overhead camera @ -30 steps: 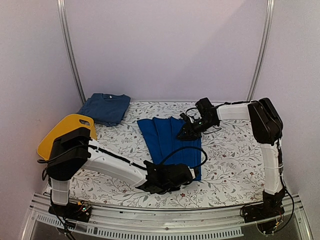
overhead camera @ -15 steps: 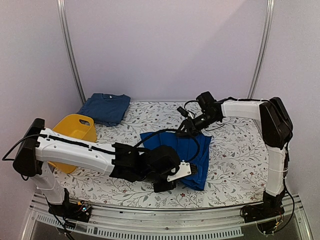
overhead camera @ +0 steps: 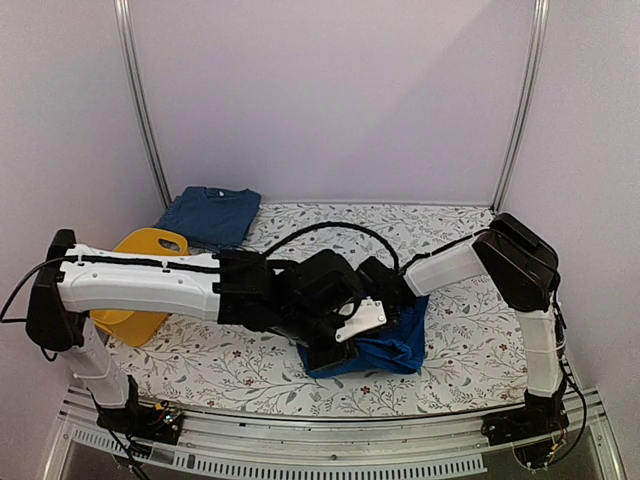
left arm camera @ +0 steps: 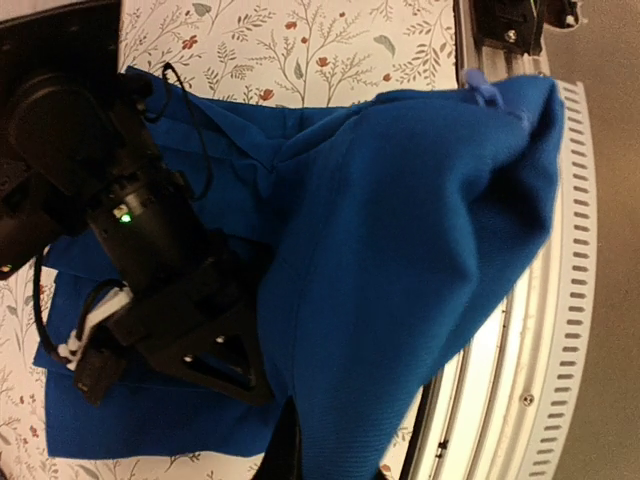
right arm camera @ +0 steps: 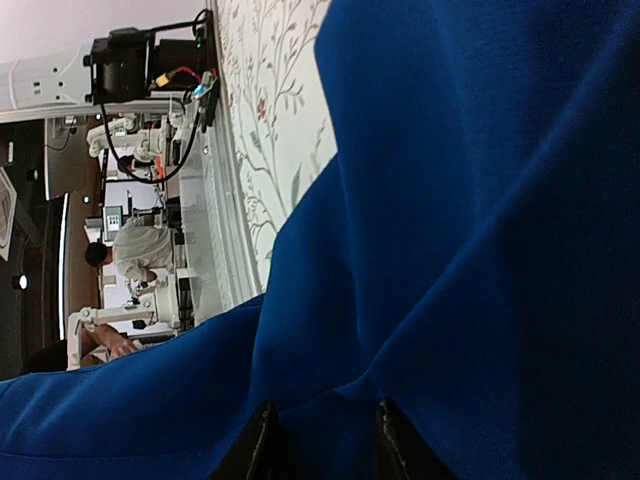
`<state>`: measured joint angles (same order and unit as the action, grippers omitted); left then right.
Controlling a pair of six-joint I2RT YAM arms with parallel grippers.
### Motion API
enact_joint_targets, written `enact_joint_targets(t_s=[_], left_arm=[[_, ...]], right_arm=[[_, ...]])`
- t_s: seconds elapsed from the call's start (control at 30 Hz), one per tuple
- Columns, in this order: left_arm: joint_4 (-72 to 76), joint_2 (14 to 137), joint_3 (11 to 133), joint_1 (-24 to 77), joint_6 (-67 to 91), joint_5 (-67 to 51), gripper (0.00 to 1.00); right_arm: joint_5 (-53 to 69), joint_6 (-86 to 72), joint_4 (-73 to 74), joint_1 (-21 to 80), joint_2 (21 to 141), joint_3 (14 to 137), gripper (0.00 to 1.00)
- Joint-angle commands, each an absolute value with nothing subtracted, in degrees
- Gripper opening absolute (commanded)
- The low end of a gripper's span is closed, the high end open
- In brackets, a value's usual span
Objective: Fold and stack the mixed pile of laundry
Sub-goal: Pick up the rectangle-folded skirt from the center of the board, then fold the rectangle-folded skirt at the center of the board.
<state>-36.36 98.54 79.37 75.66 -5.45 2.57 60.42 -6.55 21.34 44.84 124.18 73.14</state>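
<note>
A floral-patterned table [overhead camera: 230, 372] stands before pale lilac walls. Near its front edge, right of centre, lies the bunched royal-blue cloth garment [overhead camera: 402, 340]. The left gripper [overhead camera: 328, 352] pinches a raised fold of it, and the right gripper [right arm camera: 320, 442] is low at the cloth, part open. A folded darker blue T-shirt [overhead camera: 212, 214] lies at the far left corner, near a yellow plastic tub [overhead camera: 140, 246].

Left arm [overhead camera: 150, 285] and right arm [overhead camera: 450, 265] meet over blue cloth, only the left jaws clamped on it.
</note>
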Motion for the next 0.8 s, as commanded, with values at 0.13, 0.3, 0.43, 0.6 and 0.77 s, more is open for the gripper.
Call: enact_joint_targets(t_s=[0.13,0.3,0.43,0.6,0.77], left_arm=[[-39.7,94.4,85.0,68.3,-5.8,-6.4,0.00],[-40.1,95.6,84.1,67.3,-7.4,-10.9,0.00],[-40.1,96.9,83.6,66.1,-8.2,-13.7,0.00],[-40.7,99.4,85.4,62.3,-10.1,-15.0,0.00],[-40.7,103.4,88.0,58.9,-11.9,-13.0,0.02]], right_arm=[[62.4,-7.9,20.5,49.1,118.7,72.0,0.41],[59.6,-7.1,26.3,43.0,114.4,80.5,0.52],[59.1,-6.4,27.4,35.9,114.7,85.4,0.58],[50.9,-8.3,28.7,31.7,121.7,92.3,0.59],[47.9,-9.0,31.7,31.3,130.1,95.1,0.53]])
